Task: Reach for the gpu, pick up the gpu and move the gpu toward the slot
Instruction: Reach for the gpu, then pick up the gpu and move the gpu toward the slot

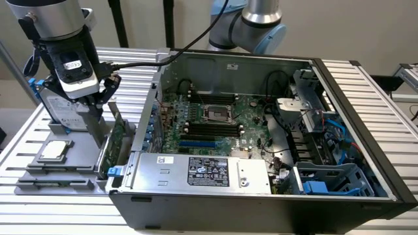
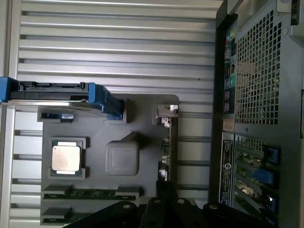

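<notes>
The gpu (image 1: 117, 134), a thin flat green circuit-board card with a silver metal end bracket, is seen standing on its long edge in a grey moulded holder tray (image 1: 39, 172). It is set along the side of the tray nearest the computer case, just outside that case. In the wrist view the card (image 2: 166, 152) is shown edge-on as a narrow dark strip, with its bracket at the end away from the gripper.

The black gripper (image 1: 98, 111) is lowered over the card's far end in the exterior view. In the wrist view the gripper (image 2: 166, 192) is placed directly in line with the card's edge. Whether it is closed on the card or merely set about it cannot be told. The card is seated in the tray, not lifted.

On the same tray (image 2: 142, 109), a silver hard drive with blue rails (image 1: 56, 105) (image 2: 52, 90) is held upright towards the exterior view's left of the gripper. A small square silver CPU chip (image 1: 56, 149) (image 2: 65, 158) is laid flat in a recess, and green memory sticks (image 1: 52, 185) (image 2: 90, 194) are laid in grooves in front of it.

The tray is borne by a ribbed aluminium table (image 1: 385, 98) (image 2: 118, 38). At the exterior view's right, a black computer case (image 1: 261, 213) (image 2: 256, 71) is laid open on its side. A green motherboard (image 1: 216, 122) and a silver power supply box (image 1: 202, 171) are exposed within.
</notes>
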